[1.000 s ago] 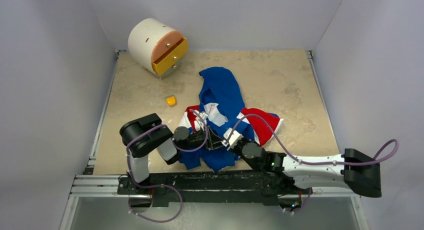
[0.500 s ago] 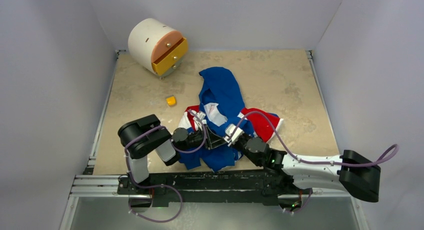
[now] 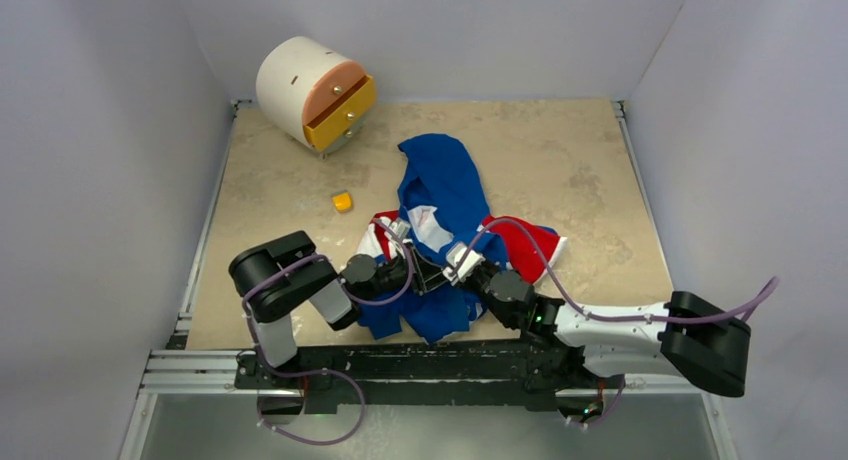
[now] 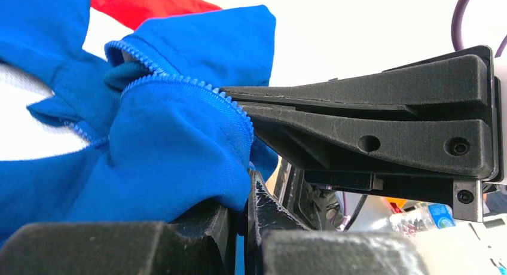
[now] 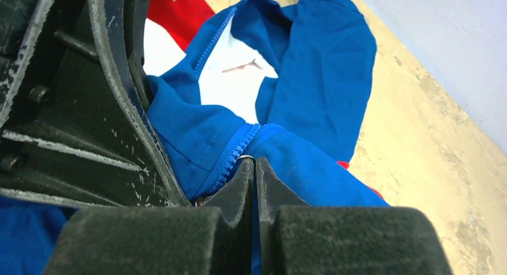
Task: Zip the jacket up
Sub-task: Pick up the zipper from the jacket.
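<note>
The jacket [image 3: 445, 180] lies crumpled at the table's middle, royal blue with white and red panels. My left gripper [image 3: 428, 276] and right gripper [image 3: 457, 267] meet tip to tip at its near part. In the left wrist view my left gripper [image 4: 246, 188] is shut on a fold of blue fabric [image 4: 167, 137] beside the zipper teeth [image 4: 197, 86]. In the right wrist view my right gripper [image 5: 255, 169] is shut on the zipper pull, a small metal ring showing at its tips, with the zipper teeth [image 5: 230, 152] running up from there. The zipper's lower end is hidden by the fingers.
A small yellow block [image 3: 342, 201] lies left of the jacket. A white drum with orange and yellow drawers [image 3: 305, 80] stands at the back left. Walls close in on three sides. Bare tabletop [image 3: 590, 170] shows to the right of the jacket.
My right arm has shifted left and slightly forward, carrying its gripper a little farther up the jacket. My left arm's base link has swung slightly left; its gripper keeps its hold.
</note>
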Available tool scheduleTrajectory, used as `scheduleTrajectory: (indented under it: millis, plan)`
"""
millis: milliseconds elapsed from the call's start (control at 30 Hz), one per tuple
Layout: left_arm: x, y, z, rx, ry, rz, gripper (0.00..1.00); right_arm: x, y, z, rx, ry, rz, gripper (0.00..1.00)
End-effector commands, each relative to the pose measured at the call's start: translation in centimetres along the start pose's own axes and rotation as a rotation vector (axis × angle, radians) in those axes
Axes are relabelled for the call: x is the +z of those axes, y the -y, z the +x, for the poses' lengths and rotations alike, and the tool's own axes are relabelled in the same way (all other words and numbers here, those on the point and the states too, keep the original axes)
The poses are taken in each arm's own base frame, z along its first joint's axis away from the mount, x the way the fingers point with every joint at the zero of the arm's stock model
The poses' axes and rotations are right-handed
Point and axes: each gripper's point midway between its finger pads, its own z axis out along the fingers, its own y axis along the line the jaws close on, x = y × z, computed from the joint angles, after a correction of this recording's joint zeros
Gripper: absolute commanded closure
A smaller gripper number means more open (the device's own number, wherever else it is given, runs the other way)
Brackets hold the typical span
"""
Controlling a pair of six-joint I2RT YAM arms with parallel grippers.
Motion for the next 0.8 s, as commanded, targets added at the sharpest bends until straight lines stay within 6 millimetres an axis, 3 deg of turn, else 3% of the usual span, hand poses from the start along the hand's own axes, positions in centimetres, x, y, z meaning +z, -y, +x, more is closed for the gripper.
scheduleTrajectory:
  millis: [0, 500, 767]
  plan:
    - [-2.4, 2.1, 7.0, 0.0, -0.297, 0.091, 1.0, 0.1, 9.3, -6.3, 0.119, 0.127, 0.382, 1.0]
    - [-2.9, 0.7, 9.4, -0.012, -0.393, 0.028, 1.0, 0.0, 10.9, -5.5, 0.174, 0.004, 0.39, 1.0]
    - [-2.9, 0.2, 9.4, -0.014, -0.385, -0.003, 1.0, -0.8, 6.4, -6.2, 0.12, 0.022, 0.054, 1.0]
